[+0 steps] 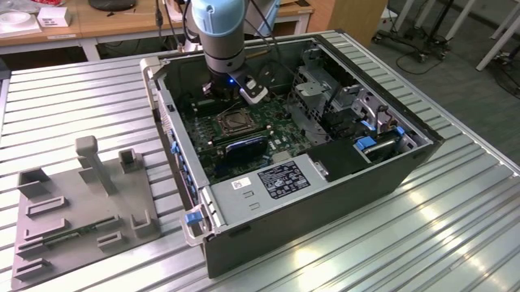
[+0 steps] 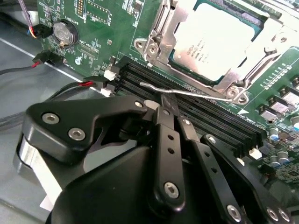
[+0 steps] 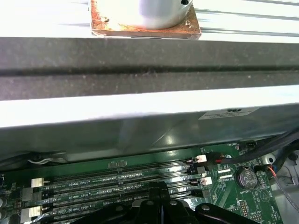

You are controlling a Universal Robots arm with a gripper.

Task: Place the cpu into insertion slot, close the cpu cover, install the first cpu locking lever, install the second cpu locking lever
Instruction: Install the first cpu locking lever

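A light-blue and grey arm (image 1: 219, 30) reaches straight down from above into an open computer case (image 1: 325, 201), which lies on its side on a slatted metal desk (image 1: 422, 243). In the second wrist view the black gripper (image 2: 162, 103) is drawn shut with nothing visibly clamped. Its tips meet over the long black memory slots (image 2: 210, 116), of which at least three rows can be counted in the first wrist view. The tips sit just beside one thin wire locking lever (image 2: 196, 92), which runs along the socket edge nearest those slots with its hooked end pointing away from the socket. Whether the tips touch the wire cannot be told. The one cpu (image 2: 215, 39) sits in the insertion slot (image 1: 234, 121) on the green motherboard (image 2: 103, 28), dark print on its pale metal top. The silvery cpu cover (image 2: 161, 37) lies down around it as a frame. One coin cell battery (image 2: 64, 32) stands on the board beyond the slots, near red and black wires. The board carries small white lettering beside the slots. In the exterior view a white label (image 1: 243, 184) and a black label (image 1: 283, 179) are stuck on the metal panel at the case's near end. One grey fixture tray (image 1: 81, 213) with upright posts lies on the desk at the exterior view's left, well apart from the case.
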